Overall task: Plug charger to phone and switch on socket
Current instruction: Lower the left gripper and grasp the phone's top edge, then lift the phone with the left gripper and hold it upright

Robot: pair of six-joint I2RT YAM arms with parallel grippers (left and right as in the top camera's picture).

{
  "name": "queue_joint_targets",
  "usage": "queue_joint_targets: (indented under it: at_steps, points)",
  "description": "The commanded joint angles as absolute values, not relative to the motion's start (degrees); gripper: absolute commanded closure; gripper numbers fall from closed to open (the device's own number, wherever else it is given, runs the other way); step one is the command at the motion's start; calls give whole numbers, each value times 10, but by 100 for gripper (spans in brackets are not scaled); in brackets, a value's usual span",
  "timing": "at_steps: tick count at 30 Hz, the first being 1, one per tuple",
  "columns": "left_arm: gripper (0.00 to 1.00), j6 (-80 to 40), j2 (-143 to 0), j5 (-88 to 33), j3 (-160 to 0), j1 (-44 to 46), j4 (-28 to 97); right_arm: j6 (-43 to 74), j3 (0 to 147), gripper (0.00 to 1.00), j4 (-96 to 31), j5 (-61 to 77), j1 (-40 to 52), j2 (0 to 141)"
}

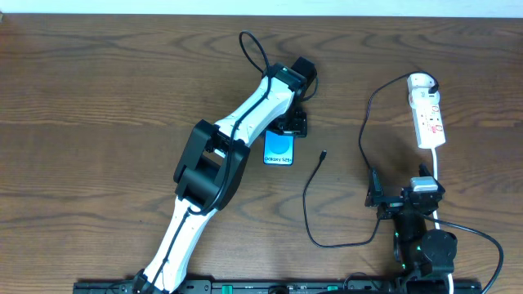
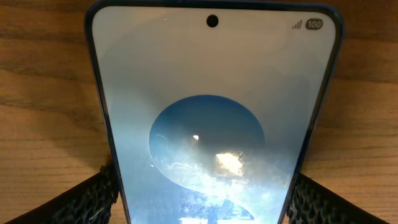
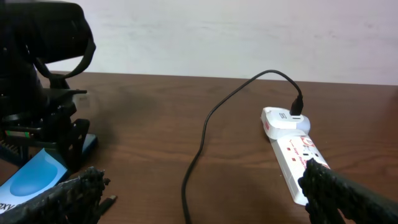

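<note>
My left gripper (image 1: pixel 288 128) clasped the phone (image 1: pixel 279 150) by its edges at frame centre, I judged to steady it for plugging. The right gripper (image 3: pixel 202 186) hung spread and empty at lower right, with the charger tip (image 1: pixel 324 153) lying loose just right of the phone.

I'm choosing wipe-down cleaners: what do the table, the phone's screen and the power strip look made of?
The table looks like wood or veneer: matte brown with grain lines. The phone has a glossy, glass-like screen showing bright reflections. The power strip is probably moulded plastic: smooth, white, slightly shiny.
</note>
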State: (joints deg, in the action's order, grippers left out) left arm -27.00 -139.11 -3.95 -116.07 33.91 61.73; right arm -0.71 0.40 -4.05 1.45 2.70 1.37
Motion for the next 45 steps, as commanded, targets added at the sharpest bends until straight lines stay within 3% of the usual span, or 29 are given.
queue_joint_targets:
  at_steps: [1,9,15,34,45]
  points:
    - [14,-269,-1421,-26,-1156,335,628,-13,3,1,-43,10,23,10]
    - [14,-269,-1421,-50,-1155,335,629,-13,3,1,-43,10,23,10]
    - [22,-269,-1421,-52,-1155,335,629,-13,3,1,-43,10,23,10]
    - [23,-268,-1338,-136,-1166,315,666,-13,3,1,-43,10,23,10]
    - [24,-211,-1262,-449,-1166,271,672,-13,3,1,-43,10,23,10]
